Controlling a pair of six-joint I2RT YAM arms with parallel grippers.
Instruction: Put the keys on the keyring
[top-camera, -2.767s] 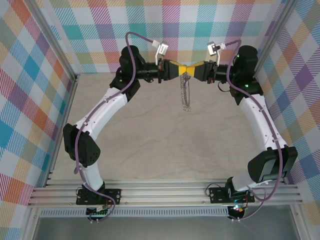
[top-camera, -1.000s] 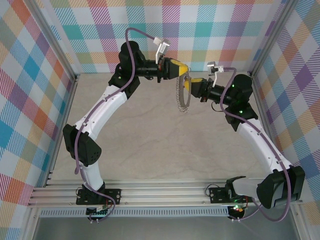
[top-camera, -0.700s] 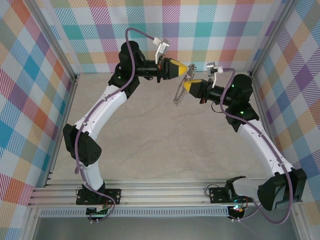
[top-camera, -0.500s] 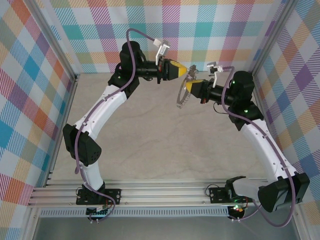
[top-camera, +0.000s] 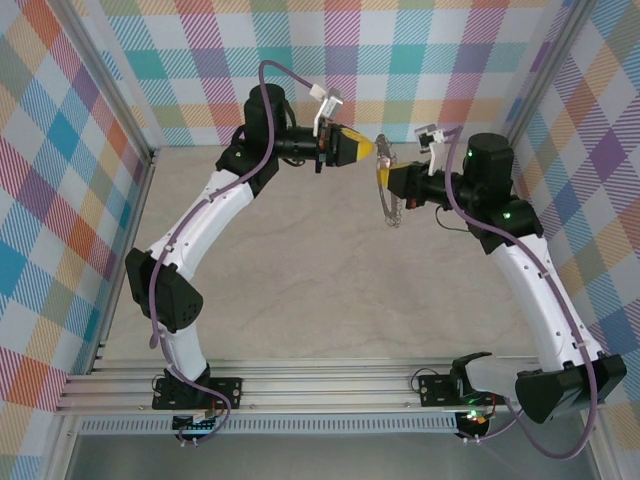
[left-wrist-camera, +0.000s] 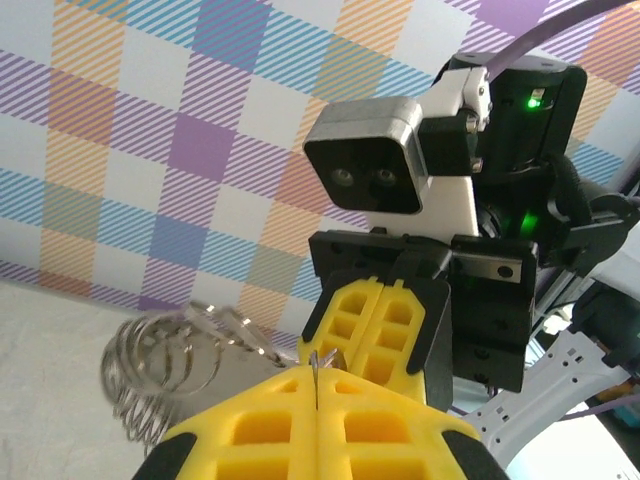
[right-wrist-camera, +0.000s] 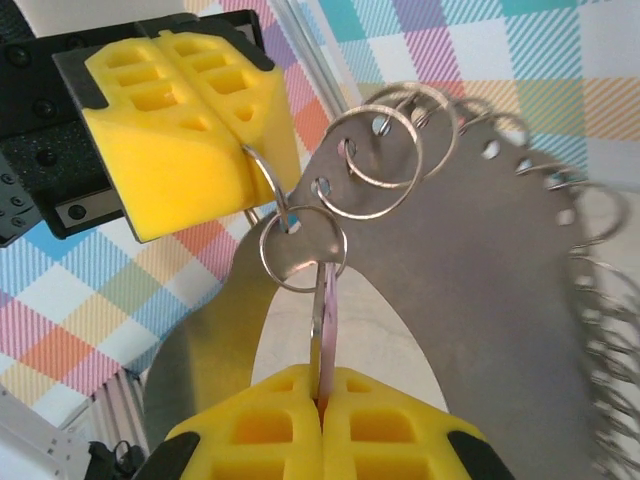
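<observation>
**TOP VIEW**
- left gripper (top-camera: 370, 147): at 12 o'clock over the table (top-camera: 300, 300), yellow fingers pointing to 3 o'clock, jaws pressed together.
- right gripper (top-camera: 383, 178): at 1 o'clock, pointing to 9 o'clock. Its tips sit just beside the left tips, on their 5 o'clock side. Jaws closed.
- keyring (top-camera: 391, 205): in the air between the two sets of tips, seen edge-on, fringe trailing toward 6 o'clock.
- key: too small to make out here.

**LEFT WRIST**
- left gripper (left-wrist-camera: 315, 372): at 6 o'clock of the frame, no gap between the jaws. A thin metal sliver is pinched at the tips; can't tell which piece.
- right gripper (left-wrist-camera: 381, 322): nose-on just past the left tips at 1 o'clock, jaws shut.
- right wrist camera (left-wrist-camera: 375, 160): directly above it, at 12 o'clock.
- keyring (left-wrist-camera: 160, 360): a bunch of silvery split rings at 8 o'clock, beside the left fingers.

**RIGHT WRIST**
- right gripper (right-wrist-camera: 322, 398): at 6 o'clock, jaws clamped on the key's head.
- key (right-wrist-camera: 326, 335): lilac head edge-on and upright, blade pointing to 12 o'clock. The blade meets a small split ring (right-wrist-camera: 300, 245); can't tell if it is threaded through.
- left gripper (right-wrist-camera: 248, 145): at 10 o'clock, jaws shut on a wire loop at the keyring's rim.
- keyring (right-wrist-camera: 480, 280): flat grey band with punched holes, sweeping from 12 to 4 o'clock, split rings along its edge.
</observation>
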